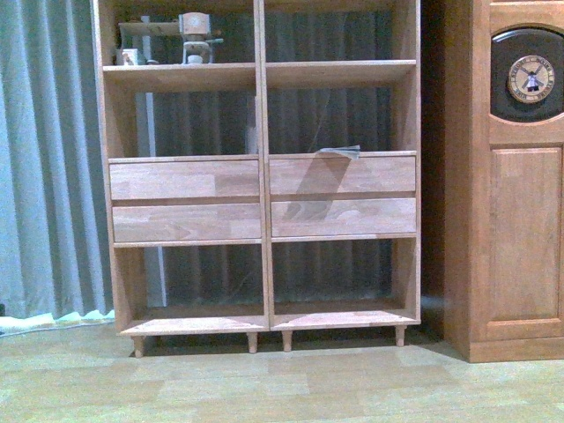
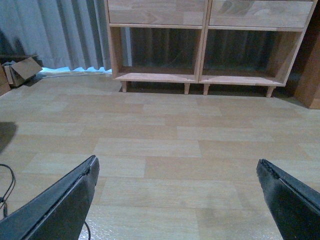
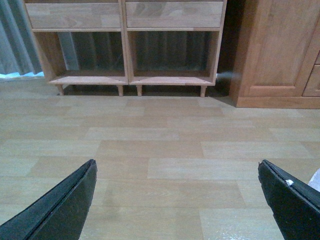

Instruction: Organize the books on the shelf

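Note:
The light-wood shelf (image 1: 263,198) stands straight ahead, with four drawer fronts across its middle. A thin teal-edged book (image 1: 340,152) lies flat in the right middle compartment, its corner poking out over the upper right drawer. The white-covered paperback is out of view. Neither arm shows in the front view. My left gripper (image 2: 176,161) is open and empty above bare floor, facing the shelf's bottom compartments (image 2: 202,55). My right gripper (image 3: 176,163) is open and empty above the floor, also facing the shelf's base (image 3: 125,50).
A reddish-brown cabinet (image 1: 518,220) with a round windmill plaque stands right of the shelf. A grey curtain (image 1: 44,159) hangs at the left. A wooden grinder (image 1: 196,40) sits in the top left compartment. A cardboard box (image 2: 20,70) and a cable (image 2: 5,185) lie at the left.

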